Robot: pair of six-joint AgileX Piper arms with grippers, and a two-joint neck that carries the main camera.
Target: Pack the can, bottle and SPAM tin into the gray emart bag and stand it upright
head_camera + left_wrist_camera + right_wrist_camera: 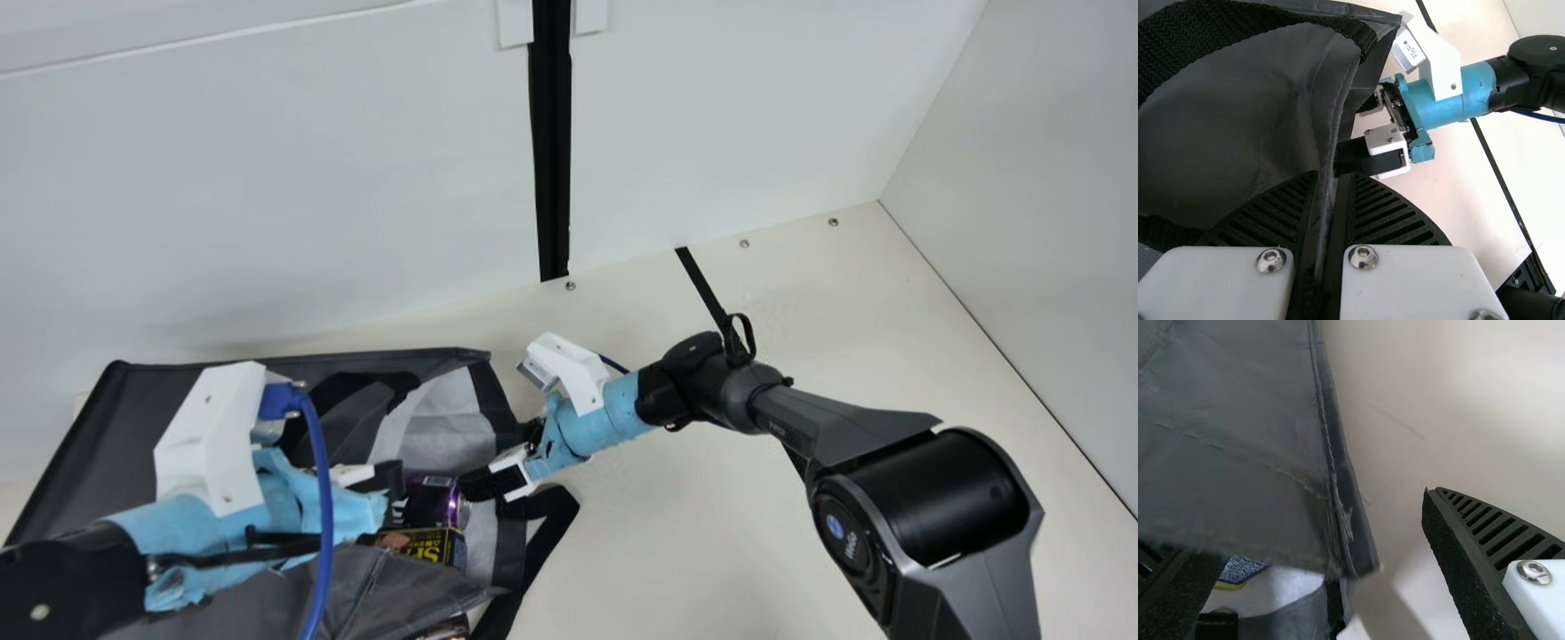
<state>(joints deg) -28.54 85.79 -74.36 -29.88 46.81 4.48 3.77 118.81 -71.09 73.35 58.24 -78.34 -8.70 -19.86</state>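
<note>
Lying on the left in the main view, the bag (107, 427) had its open end to the right, with the can (433, 500) and tin (428, 544) in it. The right gripper (484, 466) was just right of the can. In the left wrist view, the left gripper (1330, 176) pinched the bag's edge. In the right wrist view, the right gripper was wide apart, the bag's loose edge between its fingers, so it seemed best placed to grab next.

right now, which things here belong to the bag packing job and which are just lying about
Job:
- gray bag
- purple can
- SPAM tin
- partly hidden item, perhaps the bottle

Lying about:
- black strip on the table
</note>
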